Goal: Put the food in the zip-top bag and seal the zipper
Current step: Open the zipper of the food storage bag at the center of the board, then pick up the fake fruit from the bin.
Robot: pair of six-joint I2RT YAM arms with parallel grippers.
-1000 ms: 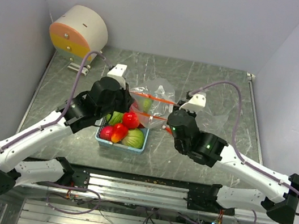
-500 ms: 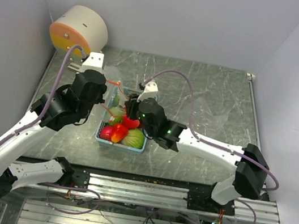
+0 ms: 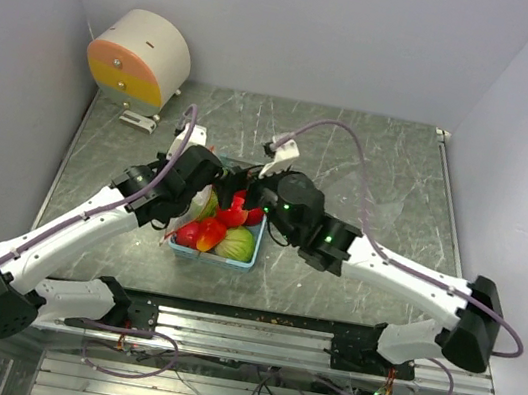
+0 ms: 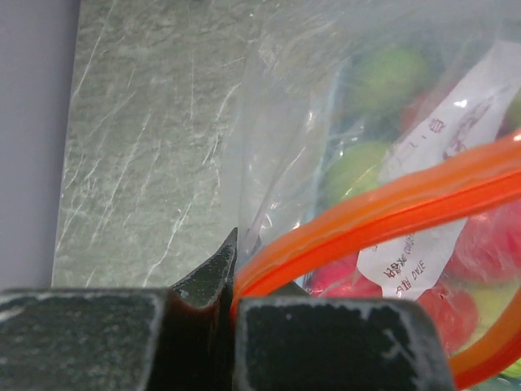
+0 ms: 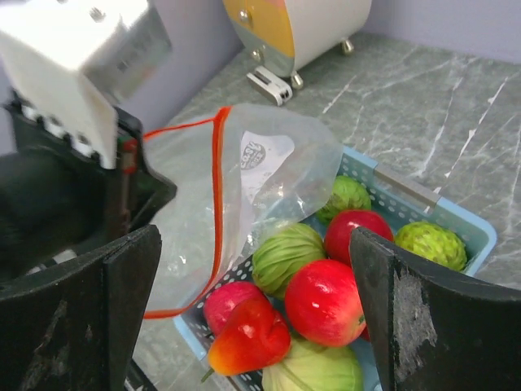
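Note:
The food (image 5: 326,301), glossy red and striped green toy fruits plus one yellow-red piece (image 5: 248,336), lies heaped in a light blue basket (image 5: 456,221). My right gripper (image 5: 256,269) hangs open just above the heap, with nothing between its fingers. The clear zip-top bag (image 5: 244,175) droops over the basket's left side, mouth agape. My left gripper (image 4: 232,301) is shut on the red-orange zipper (image 4: 391,208) at the bag's mouth. In the top view the left gripper (image 3: 195,196) sits at the basket's left edge and the right gripper (image 3: 247,198) over the food (image 3: 222,234).
A round white and orange-yellow device (image 3: 141,55) stands at the table's back left corner, with a small white part (image 3: 138,120) in front of it. The grey marbled table (image 3: 381,166) is walled on three sides. Purple cables arch over both arms.
My right gripper has let go of the bag, opened wide and moved left over the basket. My left gripper, still shut on the zipper, has carried the bag to the basket's left side.

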